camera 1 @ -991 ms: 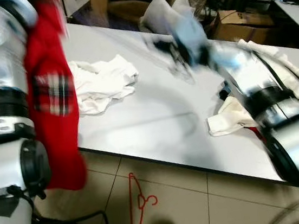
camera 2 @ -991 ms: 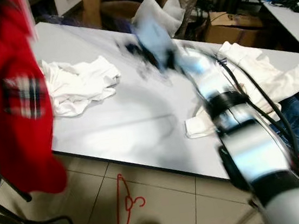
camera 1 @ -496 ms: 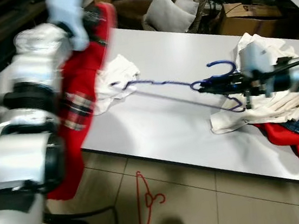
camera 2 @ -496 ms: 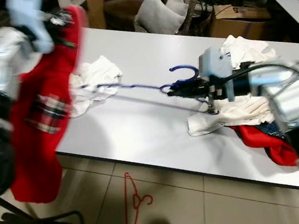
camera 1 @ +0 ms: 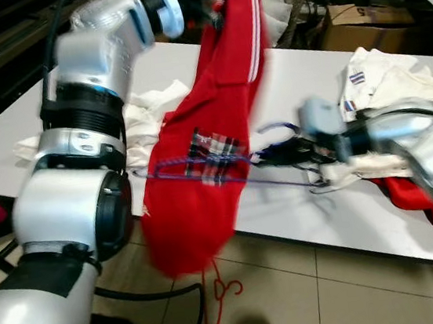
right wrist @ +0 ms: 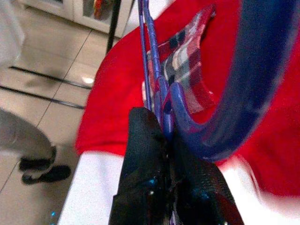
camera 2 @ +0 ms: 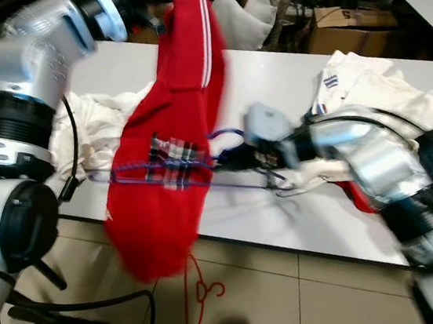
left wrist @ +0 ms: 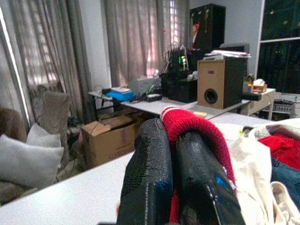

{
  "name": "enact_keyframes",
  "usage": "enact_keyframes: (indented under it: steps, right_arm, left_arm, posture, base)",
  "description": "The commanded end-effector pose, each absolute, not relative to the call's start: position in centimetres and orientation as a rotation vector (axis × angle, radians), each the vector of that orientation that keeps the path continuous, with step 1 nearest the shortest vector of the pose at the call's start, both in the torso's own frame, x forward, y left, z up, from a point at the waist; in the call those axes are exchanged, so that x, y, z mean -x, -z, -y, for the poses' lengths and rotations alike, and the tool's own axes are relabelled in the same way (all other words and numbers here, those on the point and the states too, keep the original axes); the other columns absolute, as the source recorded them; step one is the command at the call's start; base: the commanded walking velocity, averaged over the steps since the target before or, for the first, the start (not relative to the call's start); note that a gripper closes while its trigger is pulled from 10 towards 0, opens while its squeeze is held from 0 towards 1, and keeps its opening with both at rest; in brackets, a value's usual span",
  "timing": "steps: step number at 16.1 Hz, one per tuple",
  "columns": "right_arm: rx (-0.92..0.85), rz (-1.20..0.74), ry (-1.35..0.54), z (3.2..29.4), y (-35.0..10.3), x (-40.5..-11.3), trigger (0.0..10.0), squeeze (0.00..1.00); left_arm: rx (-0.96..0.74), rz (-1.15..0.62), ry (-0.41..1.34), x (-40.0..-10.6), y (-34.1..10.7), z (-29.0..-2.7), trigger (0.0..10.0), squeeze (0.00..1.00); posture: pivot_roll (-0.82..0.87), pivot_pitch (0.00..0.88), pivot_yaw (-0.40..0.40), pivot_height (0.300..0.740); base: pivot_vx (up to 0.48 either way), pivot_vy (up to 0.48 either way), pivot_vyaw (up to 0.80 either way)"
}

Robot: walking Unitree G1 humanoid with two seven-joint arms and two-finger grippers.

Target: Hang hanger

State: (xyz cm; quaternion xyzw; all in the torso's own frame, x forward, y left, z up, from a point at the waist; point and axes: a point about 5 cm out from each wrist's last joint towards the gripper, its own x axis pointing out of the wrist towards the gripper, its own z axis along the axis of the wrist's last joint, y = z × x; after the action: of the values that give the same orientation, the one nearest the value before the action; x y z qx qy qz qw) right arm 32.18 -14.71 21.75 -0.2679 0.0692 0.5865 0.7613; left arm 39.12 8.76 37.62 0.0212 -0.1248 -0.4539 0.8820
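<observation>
A red garment (camera 1: 203, 179) with a plaid patch is held up high over the white table (camera 1: 302, 215) by the left gripper (left wrist: 176, 154), its fingers clamped tight on a fold of the fabric. The blue hanger (right wrist: 243, 89) is gripped near its hook by the right gripper (right wrist: 171, 187), fingers pinched closed on it, and its long bar is laid across the front of the garment. A red hanger (camera 2: 196, 303) is seen lying on the tiled floor below, and white clothes (camera 2: 374, 91) are piled on the table.
</observation>
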Motion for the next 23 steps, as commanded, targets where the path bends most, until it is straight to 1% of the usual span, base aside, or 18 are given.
enact_keyframes:
  steps: [1, 3, 4, 5, 6, 7, 9, 10, 11, 13, 14, 16, 17, 18, 19, 20, 21, 23]
  right_arm:
    - [0.629, -0.142, -1.240, 14.5, -22.4, -33.2, 10.0, 0.00]
    - [0.743, -0.116, -1.132, 14.2, -23.5, -36.2, 10.0, 0.00]
    - [0.827, 0.010, -0.924, 13.8, -26.6, -38.9, 10.0, 0.00]
    - [0.833, 0.040, -0.881, 13.7, -27.3, -39.3, 10.0, 0.00]
    - [0.745, 0.187, -0.696, 13.3, -31.0, -40.5, 10.0, 0.00]
    - [0.610, 0.358, -0.472, 13.7, -35.4, -41.1, 10.0, 0.00]
    - [0.505, 0.497, -0.295, 14.7, -38.9, -40.9, 10.0, 0.00]
    - [0.475, 0.545, -0.229, 15.2, -39.8, -40.8, 10.0, 0.00]
    - [0.459, 0.540, -0.225, 15.1, -39.4, -41.0, 10.0, 0.00]
    - [0.556, 0.466, -0.239, 14.6, -36.1, -41.6, 10.0, 0.00]
    - [0.565, 0.423, -0.261, 14.7, -34.2, -41.8, 10.0, 0.00]
    - [0.534, 0.340, -0.338, 15.0, -29.5, -41.8, 10.0, 0.00]
    - [0.538, 0.306, -0.392, 15.3, -27.1, -41.4, 10.0, 0.00]
    - [0.541, 0.295, -0.407, 15.5, -26.3, -41.2, 10.0, 0.00]
    - [0.531, 0.276, -0.446, 15.8, -24.6, -40.7, 10.0, 0.00]
    - [0.530, 0.270, -0.457, 16.0, -24.1, -40.5, 10.0, 0.00]
    - [0.478, 0.255, -0.509, 16.6, -22.1, -39.2, 10.0, 0.00]
    - [0.429, 0.247, -0.526, 16.8, -21.1, -38.1, 10.0, 0.00]
  left_arm:
    - [-0.079, 0.347, 0.928, -38.4, -40.0, -9.7, 10.0, 0.00]
    - [-0.149, 0.415, 0.759, -38.8, -41.4, -13.1, 10.0, 0.00]
    - [-0.177, 0.506, 0.540, -38.6, -43.6, -16.9, 10.0, 0.00]
    - [-0.181, 0.524, 0.497, -38.5, -44.0, -17.6, 10.0, 0.00]
    - [-0.108, 0.635, 0.351, -37.7, -46.1, -20.0, 10.0, 0.00]
    - [-0.055, 0.735, 0.266, -36.3, -48.0, -22.2, 10.0, 0.00]
    - [-0.058, 0.801, 0.264, -35.3, -49.0, -23.0, 10.0, 0.00]
    - [-0.063, 0.811, 0.269, -35.2, -48.9, -23.1, 10.0, 0.00]
    - [-0.064, 0.787, 0.286, -35.7, -48.0, -23.0, 10.0, 0.00]
    - [-0.091, 0.678, 0.303, -37.5, -44.4, -22.2, 10.0, 0.00]
    - [-0.110, 0.589, 0.311, -38.7, -41.5, -21.7, 10.0, 0.00]
    - [-0.236, 0.337, 0.308, -40.6, -32.4, -20.8, 10.0, 0.00]
    - [-0.308, 0.170, 0.315, -40.9, -27.1, -20.5, 10.0, 0.00]
    - [-0.340, 0.104, 0.315, -40.8, -25.1, -20.4, 10.0, 0.00]
    - [-0.420, 0.005, 0.308, -40.6, -22.1, -20.2, 10.0, 0.00]
    - [-0.450, -0.027, 0.309, -40.4, -21.2, -20.2, 10.0, 0.00]
    - [-0.451, -0.101, 0.356, -40.2, -19.5, -19.5, 10.0, 0.00]
    - [-0.423, -0.168, 0.509, -39.8, -18.5, -18.4, 10.0, 0.00]
  posture:
    - [-0.06, 0.000, -0.018, 0.740]
    - [-0.06, 0.000, -0.031, 0.740]
    - [-0.06, 0.000, -0.046, 0.740]
    - [-0.06, 0.000, -0.046, 0.740]
    - [-0.04, 0.000, -0.067, 0.740]
    - [-0.03, 0.000, -0.081, 0.740]
    - [-0.02, 0.000, -0.099, 0.740]
    - [-0.02, 0.000, -0.102, 0.740]
    - [-0.02, 0.000, -0.103, 0.740]
    - [-0.02, 0.000, -0.096, 0.740]
    - [-0.02, 0.000, -0.089, 0.740]
    - [-0.04, 0.000, -0.073, 0.740]
    - [-0.04, 0.000, -0.060, 0.740]
    - [-0.04, 0.000, -0.060, 0.740]
    - [-0.05, 0.000, -0.041, 0.740]
    - [-0.05, 0.000, -0.035, 0.740]
    - [-0.06, 0.000, -0.020, 0.740]
    - [-0.07, 0.000, -0.001, 0.740]
  base:
    - [0.000, 0.000, 0.00]
    - [0.000, 0.000, 0.00]
    - [0.000, 0.000, 0.00]
    - [0.000, 0.000, 0.00]
    - [0.000, 0.000, 0.00]
    - [0.000, 0.000, 0.00]
    - [0.000, 0.000, 0.00]
    - [0.000, 0.000, 0.00]
    - [0.000, 0.000, 0.00]
    - [0.000, 0.000, 0.00]
    - [0.000, 0.000, 0.00]
    - [0.000, 0.000, 0.00]
    - [0.000, 0.000, 0.00]
    - [0.000, 0.000, 0.00]
    - [0.000, 0.000, 0.00]
    - [0.000, 0.000, 0.00]
    - [0.000, 0.000, 0.00]
    - [0.000, 0.000, 0.00]
